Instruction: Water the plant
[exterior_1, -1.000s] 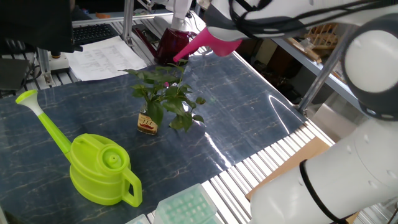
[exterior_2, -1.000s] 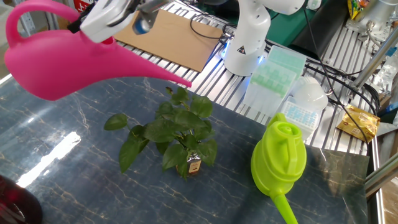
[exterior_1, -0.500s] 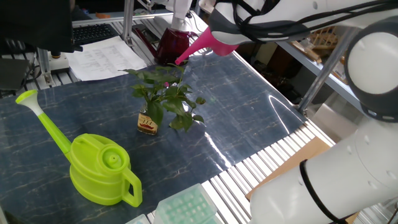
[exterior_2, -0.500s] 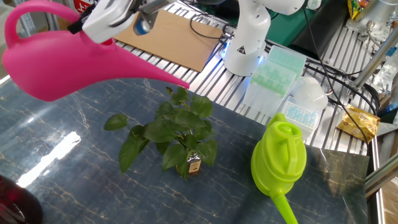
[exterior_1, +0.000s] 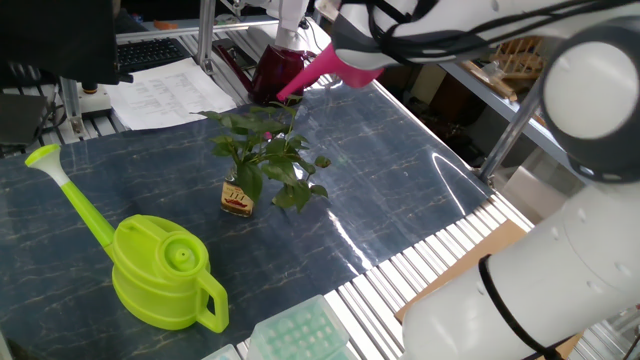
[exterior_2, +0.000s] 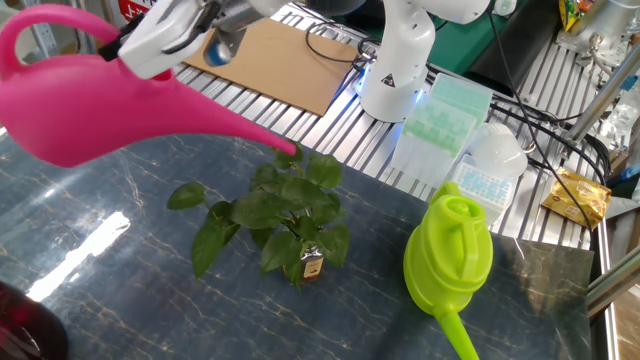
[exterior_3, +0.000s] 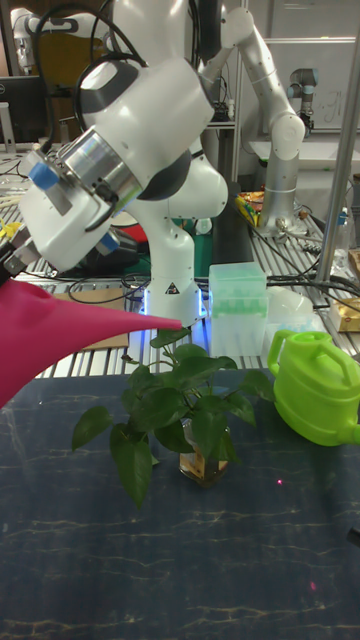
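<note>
Plant (exterior_2: 283, 215) in amber bottle (exterior_2: 311, 266), upright mid-bench on dark marbled mat (exterior_2: 150, 300), leaves spread wide over the glass. Pink can (exterior_2: 100, 110) held tilted above it, spout tip (exterior_2: 292, 150) just over the topmost leaves, toward the back of the sprig. End effector (exterior_2: 165, 35) at the can's handle and apparently clamped on it; fingers themselves too hidden to say for certain.

Pouring step, by the look of it. Best done slowly: bottle small and light, mouth narrow and roofed by foliage, so a hard stream likely to splash off leaves onto the mat or knock the bottle over. Spout tip wants bringing over the bottle mouth rather than the outer leaves, low but clear of the stems. Tilt to be raised gently; no water visible at the tip from any view.

Green can (exterior_2: 448, 255) standing well to one side of the plant, spout pointing away, out of the way of the pour. Dark red vessel (exterior_1: 280, 70) at the mat's far edge, under the pink can in one fixed view. Mat glossy, glare patches on it, laid over a slotted metal bench (exterior_2: 330, 140). Beyond it: pale green rack (exterior_2: 440, 115), brown board (exterior_2: 290, 60), papers (exterior_1: 165, 90), another robot arm (exterior_3: 265, 110) behind.
</note>
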